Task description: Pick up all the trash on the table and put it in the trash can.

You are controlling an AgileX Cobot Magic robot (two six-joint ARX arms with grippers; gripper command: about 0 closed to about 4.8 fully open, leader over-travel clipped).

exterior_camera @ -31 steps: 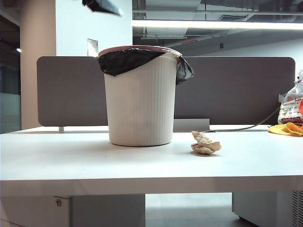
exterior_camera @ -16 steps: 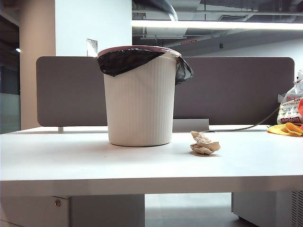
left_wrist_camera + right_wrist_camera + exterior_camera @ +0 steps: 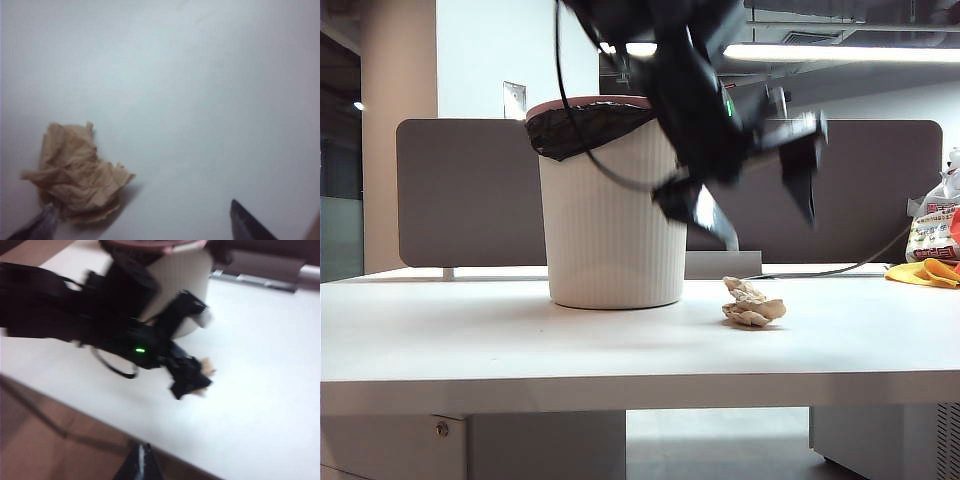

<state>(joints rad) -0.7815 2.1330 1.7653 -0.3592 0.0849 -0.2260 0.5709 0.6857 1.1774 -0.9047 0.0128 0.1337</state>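
A crumpled brown paper ball (image 3: 753,304) lies on the white table (image 3: 520,340), just right of the ribbed off-white trash can (image 3: 610,220) with its black liner. My left gripper (image 3: 760,215) hangs open above the ball, blurred by motion, and does not touch it. In the left wrist view the paper ball (image 3: 75,175) sits beside one fingertip (image 3: 42,225), and the gripper (image 3: 142,227) has nothing between its jaws. My right gripper (image 3: 142,462) is shut and empty over the table's near edge, looking at the left arm (image 3: 100,325), the trash can (image 3: 185,275) and a bit of the paper ball (image 3: 206,374).
A grey-brown partition panel (image 3: 460,190) runs along the back of the table. At the far right lie a printed plastic bag (image 3: 932,230) and an orange-yellow item (image 3: 925,272). A cable (image 3: 840,268) trails along the back edge.
The left arm has swung down from the top of the exterior view to hang, open, over the paper ball. The ball and the trash can have not moved.
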